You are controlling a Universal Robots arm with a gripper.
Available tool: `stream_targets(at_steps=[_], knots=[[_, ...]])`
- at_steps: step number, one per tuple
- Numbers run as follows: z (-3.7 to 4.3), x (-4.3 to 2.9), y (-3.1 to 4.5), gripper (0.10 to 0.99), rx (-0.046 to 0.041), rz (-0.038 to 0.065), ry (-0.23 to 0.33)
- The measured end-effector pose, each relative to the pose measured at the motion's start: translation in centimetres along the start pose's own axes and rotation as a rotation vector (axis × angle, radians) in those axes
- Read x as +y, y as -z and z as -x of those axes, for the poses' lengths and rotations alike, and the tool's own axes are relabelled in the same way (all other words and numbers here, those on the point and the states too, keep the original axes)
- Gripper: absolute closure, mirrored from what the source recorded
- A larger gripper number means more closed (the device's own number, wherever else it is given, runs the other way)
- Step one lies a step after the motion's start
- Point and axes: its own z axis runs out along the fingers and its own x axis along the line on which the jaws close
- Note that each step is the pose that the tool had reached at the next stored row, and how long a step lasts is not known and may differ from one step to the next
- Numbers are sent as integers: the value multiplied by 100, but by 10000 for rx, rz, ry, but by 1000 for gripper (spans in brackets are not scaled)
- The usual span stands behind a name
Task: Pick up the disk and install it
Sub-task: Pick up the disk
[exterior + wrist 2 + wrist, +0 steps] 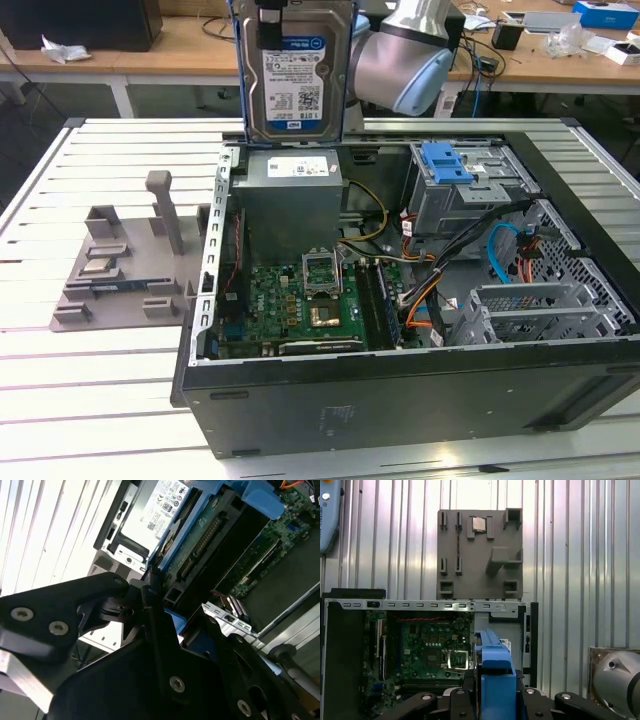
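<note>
Bright, perhaps overhead light glares off the slatted table (90, 380).

The disk (295, 75) hangs above the power supply (290, 200) inside the case (400, 400); the fixture (120, 268) lies at the exterior view's left.

open air above case (400, 395), disk (295, 75) over grey power supply (290, 205), cables (432, 290) crowding beside drive bay (480, 200)

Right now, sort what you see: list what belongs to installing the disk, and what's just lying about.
In the job: the disk, held upright in the claw; the open computer case below it; the grey drive bay with its blue bracket.

Lying about: the grey fixture tray beside the case; crumpled paper and a blue box on the back bench.
</note>
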Motion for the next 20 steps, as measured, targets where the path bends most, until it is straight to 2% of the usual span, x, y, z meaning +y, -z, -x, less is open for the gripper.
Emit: stream_targets(at_steps=[2,4,5,6,10,11,13,16,20], knots=[[-54,-3,1,718,1,1,-1],[-158,-5,3,718,1,1,-1],[-248,-5,4,718,0,0,-1],[-295,-5,5,718,0,1,-2],[-438,-5,7,718,0,0,0],[-505,-4,9,718,0,0,-1],[-563,-3,10,718,0,0,-1],[-717,-1,13,718,0,1,0],[-876,1,16,718,0,0,0]])
